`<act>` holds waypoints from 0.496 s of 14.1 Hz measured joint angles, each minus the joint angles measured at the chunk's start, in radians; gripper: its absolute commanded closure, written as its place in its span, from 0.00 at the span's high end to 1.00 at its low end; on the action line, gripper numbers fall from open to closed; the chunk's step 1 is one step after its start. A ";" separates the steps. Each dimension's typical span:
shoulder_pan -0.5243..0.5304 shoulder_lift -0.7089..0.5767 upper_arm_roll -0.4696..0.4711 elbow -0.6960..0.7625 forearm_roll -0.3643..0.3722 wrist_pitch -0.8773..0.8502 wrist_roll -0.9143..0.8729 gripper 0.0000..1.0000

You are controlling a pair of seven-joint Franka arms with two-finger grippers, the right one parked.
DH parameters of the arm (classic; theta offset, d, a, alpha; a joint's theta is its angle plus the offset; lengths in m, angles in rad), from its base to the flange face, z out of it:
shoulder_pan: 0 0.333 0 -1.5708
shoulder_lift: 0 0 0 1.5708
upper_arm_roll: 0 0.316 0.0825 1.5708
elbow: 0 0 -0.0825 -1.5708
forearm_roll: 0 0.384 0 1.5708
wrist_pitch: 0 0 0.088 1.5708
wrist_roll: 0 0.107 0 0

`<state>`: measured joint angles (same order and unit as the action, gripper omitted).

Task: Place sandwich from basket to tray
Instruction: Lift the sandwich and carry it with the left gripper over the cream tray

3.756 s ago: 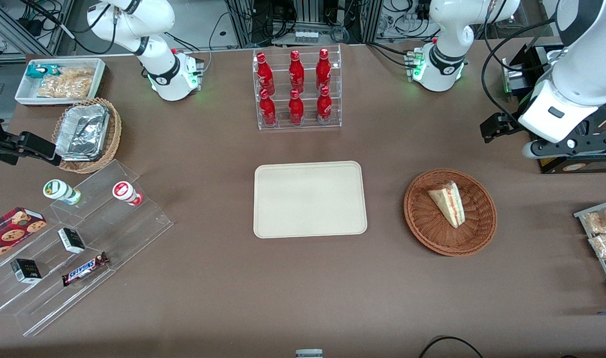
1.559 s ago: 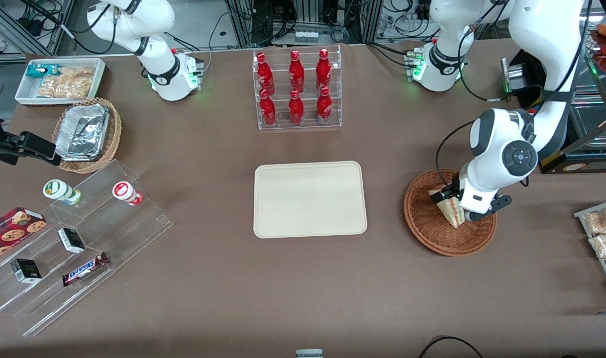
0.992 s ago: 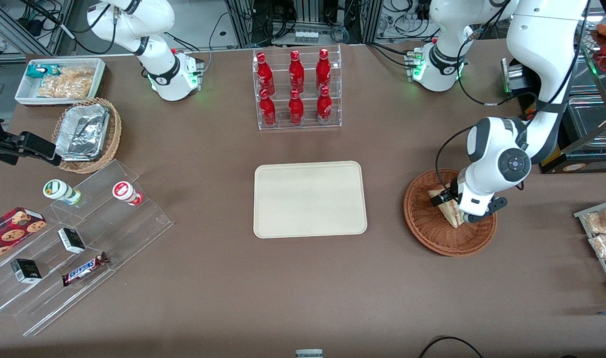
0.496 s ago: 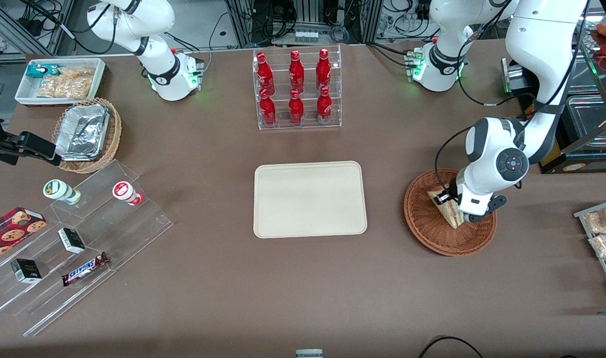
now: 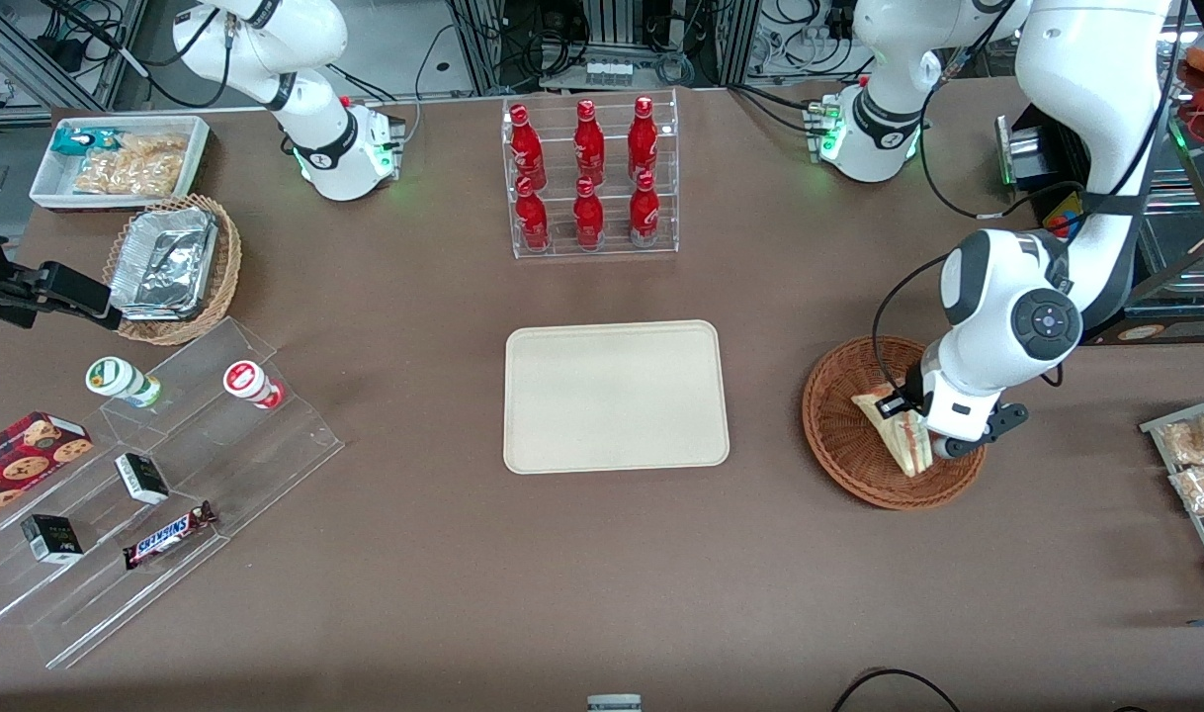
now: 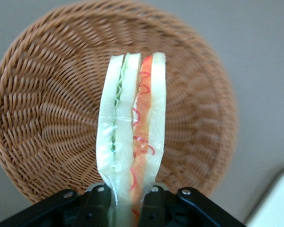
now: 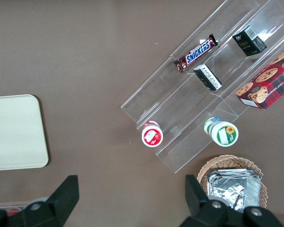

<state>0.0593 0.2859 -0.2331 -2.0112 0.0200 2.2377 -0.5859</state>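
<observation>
My claw point(image 5: 916, 427) is clamped on the sandwich point(image 5: 897, 431), and in the wrist view my two black fingers point(image 6: 98, 204) press against its outer bread slices from either side, squeezing its end between them. I hold it on edge, so the cut face points up toward my wrist camera and away from the basket point(image 6: 47, 123). I cannot tell for sure whether its tip touches the weave or hangs just above it.

The sandwich point(image 6: 132, 127) is a thin wedge wrapped in clear film. Its layers run lengthwise: pale white bread outside, a strip of green next to one slice, another white slice in the middle, then an orange-pink band with red curls beside the last slice. The film wrinkles where my fingers pinch it.

From the front camera, the sandwich sits over the basket point(image 5: 844, 435), in the part nearer the working arm's end, with its point aimed toward the camera. My white wrist covers its wider end. The basket is round, reddish-brown wicker, and holds nothing else that I can see.

The tray point(image 5: 617, 396) lies flat on the brown table point(image 5: 562, 574), well apart from the basket and toward the parked arm's end. A rack of red bottles point(image 5: 589, 176) stands farther from the camera than the tray.
</observation>
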 measured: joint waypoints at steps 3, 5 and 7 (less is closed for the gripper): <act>-0.003 -0.010 -0.107 0.092 0.000 -0.117 0.050 0.10; -0.013 -0.010 -0.185 0.124 -0.001 -0.159 0.051 0.09; -0.030 -0.004 -0.243 0.128 -0.001 -0.165 0.051 0.09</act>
<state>0.0288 0.2822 -0.4761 -1.8830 0.0191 2.0727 -0.5354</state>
